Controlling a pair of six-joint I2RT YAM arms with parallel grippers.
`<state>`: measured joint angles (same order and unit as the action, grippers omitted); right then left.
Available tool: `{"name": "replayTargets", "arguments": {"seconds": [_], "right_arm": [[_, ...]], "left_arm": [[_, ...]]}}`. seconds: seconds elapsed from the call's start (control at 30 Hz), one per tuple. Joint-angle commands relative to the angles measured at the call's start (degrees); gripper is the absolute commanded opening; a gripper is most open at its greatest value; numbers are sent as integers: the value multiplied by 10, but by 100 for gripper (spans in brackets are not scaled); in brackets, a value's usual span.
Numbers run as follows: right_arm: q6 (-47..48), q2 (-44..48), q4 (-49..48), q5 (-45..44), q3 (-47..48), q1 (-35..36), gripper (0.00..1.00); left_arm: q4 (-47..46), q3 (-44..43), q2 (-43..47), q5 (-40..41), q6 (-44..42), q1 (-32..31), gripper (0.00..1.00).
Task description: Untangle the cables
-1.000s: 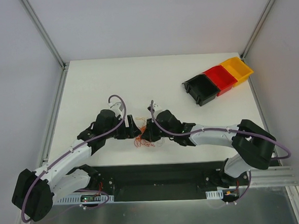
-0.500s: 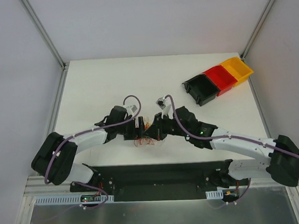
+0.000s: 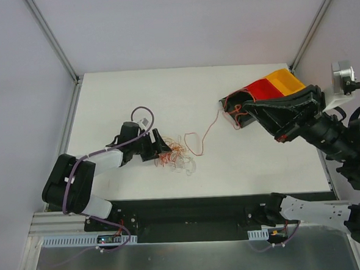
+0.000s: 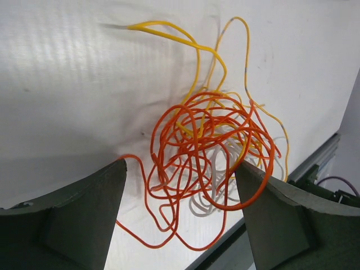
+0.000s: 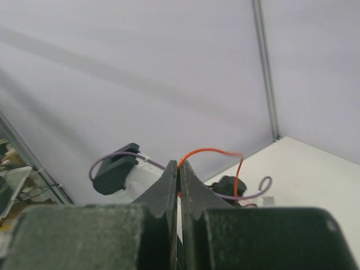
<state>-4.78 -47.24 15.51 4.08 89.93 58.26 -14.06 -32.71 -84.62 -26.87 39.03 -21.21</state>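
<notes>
Item 1, the cables (image 3: 172, 155): a loose knot of thin curly strands lying on the white table (image 3: 165, 93), left of centre and toward the near edge. In your left wrist view the cables (image 4: 208, 146) are mostly orange coils. Yellow strands (image 4: 169, 31) loop out across the table beyond the knot, and whitish strands (image 4: 216, 169) sit underneath on the right side.

Item 2, one orange strand (image 3: 209, 131): it starts at a loose end just right of the knot, dips, then climbs in a single line toward the far right, off the table surface. The right wrist view shows this orange strand (image 5: 214, 151) arching out from between the fingertips.

Item 3, your left gripper (image 3: 156, 145): low at the table on the left edge of the knot. The wrist camera shows your left gripper (image 4: 180, 167) spread wide, one finger on each side, with the orange coils lying in the gap and nothing clamped.

Item 4, your right gripper (image 3: 232, 109): raised above the table, and in the top view it overlaps the black bin (image 3: 244, 122). Up close, your right gripper (image 5: 178, 169) has its fingers pressed together, pinching the orange strand at the tips.

Item 5, bins: black, then a red bin (image 3: 264, 90), then a yellow bin (image 3: 287, 82), touching in a slanted row at the far right of the table, well apart from the knot.
</notes>
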Motion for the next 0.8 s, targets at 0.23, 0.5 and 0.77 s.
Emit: {"name": "replayTargets", "arguments": {"seconds": [0.23,0.5,0.77], "right_arm": [[106,-14,138,-122,51,-3,1],[130,-11,160,-290,-64,-14,1],[101,-70,160,-169,-42,-185,1]], "left_arm": [[94,19,81,86,-31,36,79],[184,-48,250,0,-49,35,99],[281,-219,239,-66,-153,35,99]]}}
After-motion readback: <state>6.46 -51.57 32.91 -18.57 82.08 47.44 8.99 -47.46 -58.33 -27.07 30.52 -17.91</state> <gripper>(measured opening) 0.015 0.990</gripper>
